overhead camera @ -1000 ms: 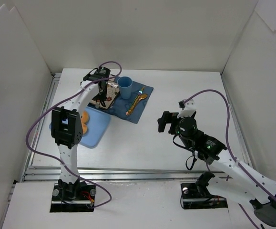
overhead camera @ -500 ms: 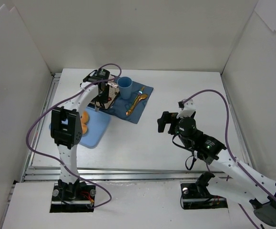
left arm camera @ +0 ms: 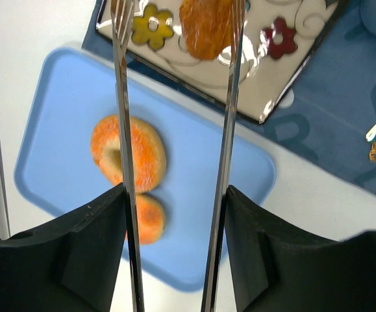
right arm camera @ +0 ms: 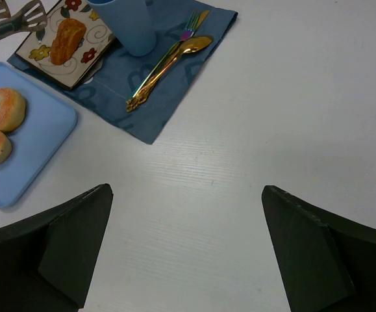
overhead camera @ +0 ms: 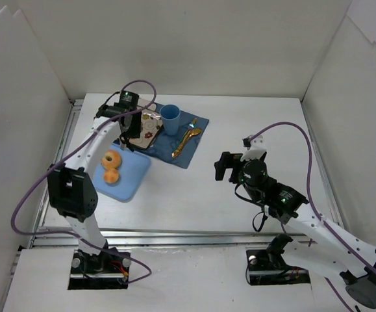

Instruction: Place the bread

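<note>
The bread (left arm camera: 207, 26), an oblong golden-brown roll, lies on the flowered rectangular plate (left arm camera: 285, 71); it also shows in the right wrist view (right arm camera: 67, 40). My left gripper (left arm camera: 175, 195) is shut on metal tongs (left arm camera: 226, 130). The tong arms stand apart, with their tips over the plate on either side of the bread, and I cannot tell whether they touch it. In the top view the left gripper (overhead camera: 130, 123) hangs over the plate's left end (overhead camera: 150, 133). My right gripper (right arm camera: 188, 195) is open and empty over bare table, also in the top view (overhead camera: 223, 166).
A blue tray (overhead camera: 132, 179) in front of the plate holds a ring donut (overhead camera: 113, 159) and a small round pastry (overhead camera: 112, 174). A blue cup (overhead camera: 170, 119) and gold cutlery (overhead camera: 186, 140) sit on a blue cloth (overhead camera: 188, 155). White walls enclose the table.
My left arm has swung to the left and back, uncovering the donut and pastry on the tray. The bread stays on the plate. The right arm has not moved.
</note>
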{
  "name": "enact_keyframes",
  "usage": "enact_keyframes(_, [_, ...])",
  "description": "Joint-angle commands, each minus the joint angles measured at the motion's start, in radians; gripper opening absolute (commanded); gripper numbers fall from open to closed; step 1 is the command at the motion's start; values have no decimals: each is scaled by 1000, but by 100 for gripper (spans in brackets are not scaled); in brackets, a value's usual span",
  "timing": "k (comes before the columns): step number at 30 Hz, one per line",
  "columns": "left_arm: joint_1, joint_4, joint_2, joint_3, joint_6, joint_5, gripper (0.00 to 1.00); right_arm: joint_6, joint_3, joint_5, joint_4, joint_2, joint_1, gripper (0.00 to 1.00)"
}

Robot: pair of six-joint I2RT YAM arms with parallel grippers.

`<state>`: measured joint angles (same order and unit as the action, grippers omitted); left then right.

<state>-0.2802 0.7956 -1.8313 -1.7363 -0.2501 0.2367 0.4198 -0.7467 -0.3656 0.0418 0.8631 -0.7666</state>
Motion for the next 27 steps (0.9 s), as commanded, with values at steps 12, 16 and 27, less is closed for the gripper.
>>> enact_keyframes(12, [-195, -265, 590, 565, -35, -272, 51, 8, -45, -10, -48, 40, -2, 98])
enact_keyframes(16, [-264, -286, 682, 675, -74, -257, 51, 10, -49, -7, -48, 48, -2, 98])
enact_keyframes(27, [-392, -395, 728, 915, -146, -244, 50, 8, -45, -22, -48, 34, -2, 98])
